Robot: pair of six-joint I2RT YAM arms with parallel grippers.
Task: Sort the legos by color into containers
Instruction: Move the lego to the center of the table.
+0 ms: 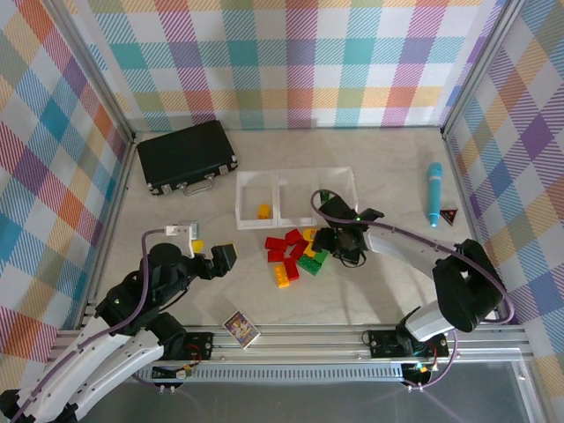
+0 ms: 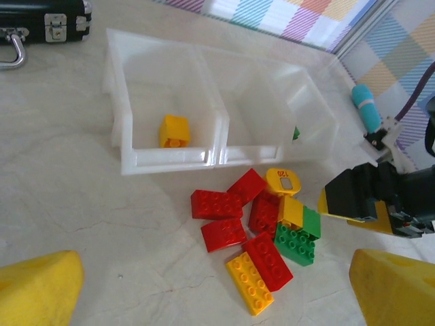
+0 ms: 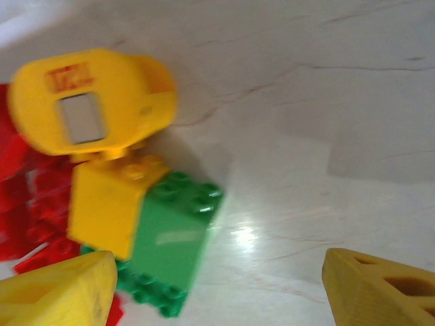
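At table centre, your red, yellow and green legos point(image 2: 262, 224) lie heaped just before the joined containers point(image 2: 177, 159); one yellow brick point(image 2: 174, 130) sits in the leftmost tray. Your right gripper point(image 3: 217, 292) is spread, empty, low beside a green brick point(image 3: 170, 244). Your left gripper point(image 2: 211, 292) gapes wide, holding nothing.

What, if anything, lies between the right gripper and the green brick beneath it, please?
Nothing visible lies between the open right gripper and the green brick. A yellow brick sits tight against the green one's side, near one finger, so it might get caught.
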